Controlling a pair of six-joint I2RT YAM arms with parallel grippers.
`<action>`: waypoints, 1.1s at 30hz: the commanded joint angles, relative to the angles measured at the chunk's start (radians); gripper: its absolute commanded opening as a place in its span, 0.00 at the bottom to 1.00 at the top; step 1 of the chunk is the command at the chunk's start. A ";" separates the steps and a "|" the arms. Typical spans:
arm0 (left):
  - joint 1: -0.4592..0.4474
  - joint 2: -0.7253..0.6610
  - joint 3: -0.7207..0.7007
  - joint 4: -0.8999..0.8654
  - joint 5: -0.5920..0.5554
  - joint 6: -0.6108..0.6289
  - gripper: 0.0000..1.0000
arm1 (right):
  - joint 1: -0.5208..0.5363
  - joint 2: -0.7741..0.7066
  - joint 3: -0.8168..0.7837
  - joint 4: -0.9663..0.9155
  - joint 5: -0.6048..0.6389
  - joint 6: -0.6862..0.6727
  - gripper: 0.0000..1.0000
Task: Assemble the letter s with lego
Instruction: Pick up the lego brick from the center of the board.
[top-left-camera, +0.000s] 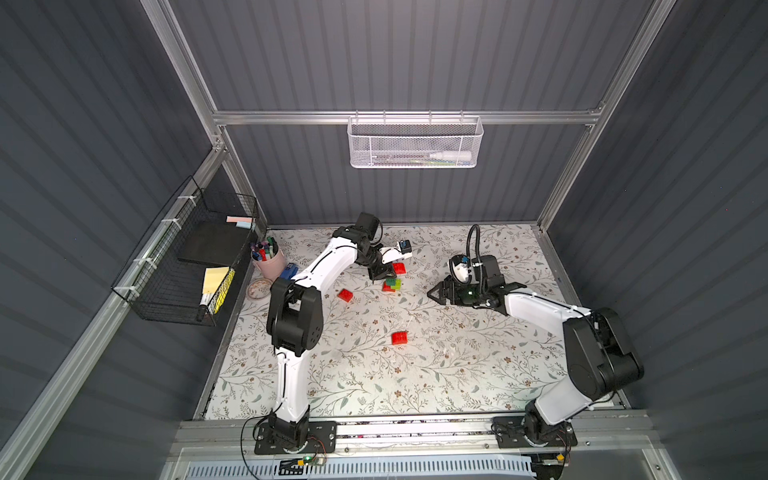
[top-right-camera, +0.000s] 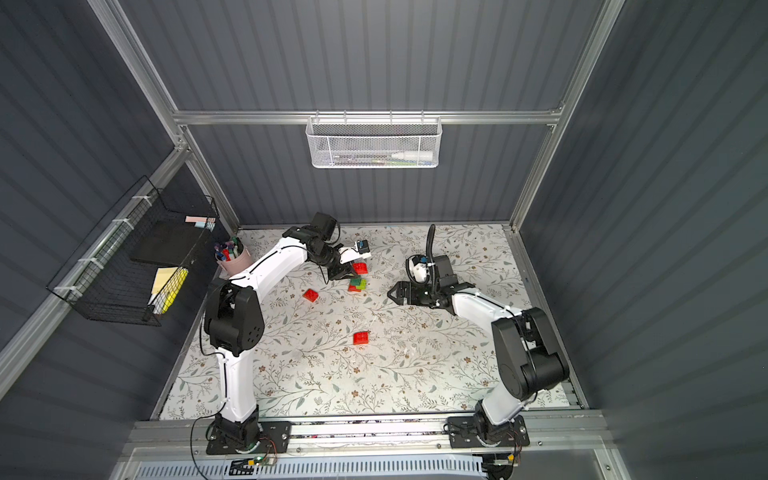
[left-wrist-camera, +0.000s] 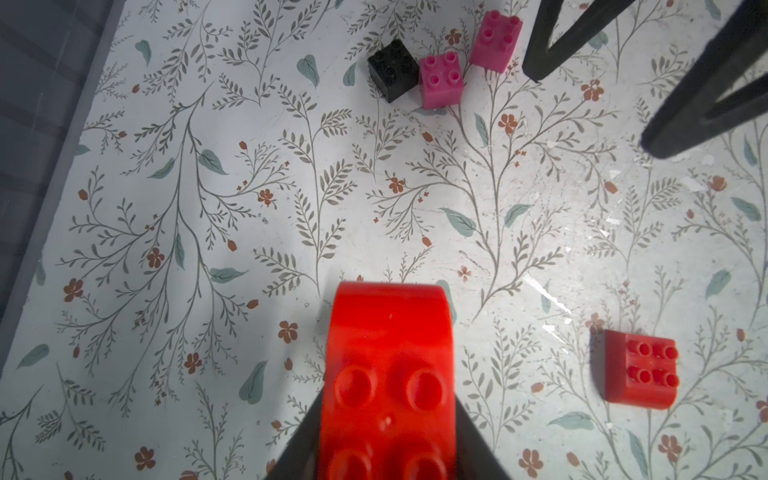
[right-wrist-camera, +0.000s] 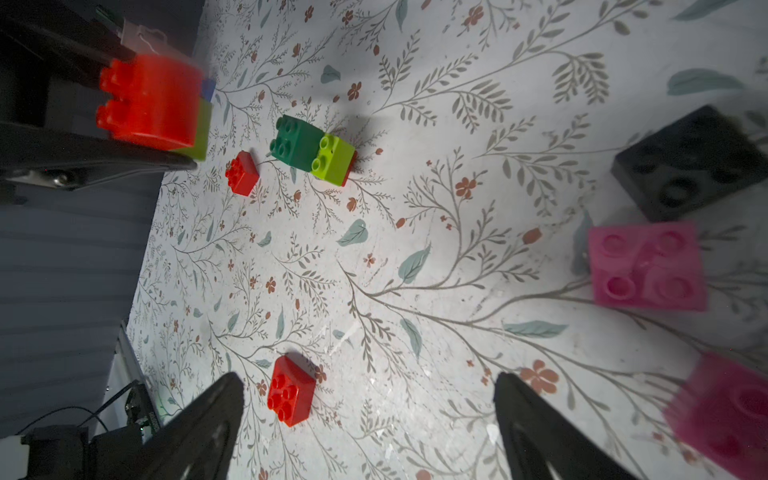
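Clamping a red brick (left-wrist-camera: 388, 374) in the left jaws, a lime brick (right-wrist-camera: 200, 133) seemingly stuck beneath. Sitting just beside those jaws: green cluster (top-left-camera: 392, 284), barely begun, not yet forming any S. Lying loose on the counter (top-left-camera: 457, 374): spare red bricks (top-left-camera: 345, 295) (top-left-camera: 400, 337), plus pink bricks (left-wrist-camera: 441, 79) and black brick (left-wrist-camera: 392, 70) just beside the right jaws, gaping wide, gripping nothing.

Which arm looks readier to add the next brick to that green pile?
Left. The left gripper holds a red brick right beside the green pile; the right gripper is open, empty and farther off.
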 joint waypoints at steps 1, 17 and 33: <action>0.012 0.043 0.051 -0.060 0.027 0.059 0.40 | 0.021 0.056 0.048 0.028 -0.002 0.135 0.96; 0.070 0.122 0.120 -0.090 0.107 0.129 0.37 | 0.070 0.335 0.173 0.273 -0.103 0.471 0.91; 0.093 0.131 0.047 0.032 0.233 0.112 0.31 | 0.094 0.433 0.207 0.417 -0.159 0.621 0.91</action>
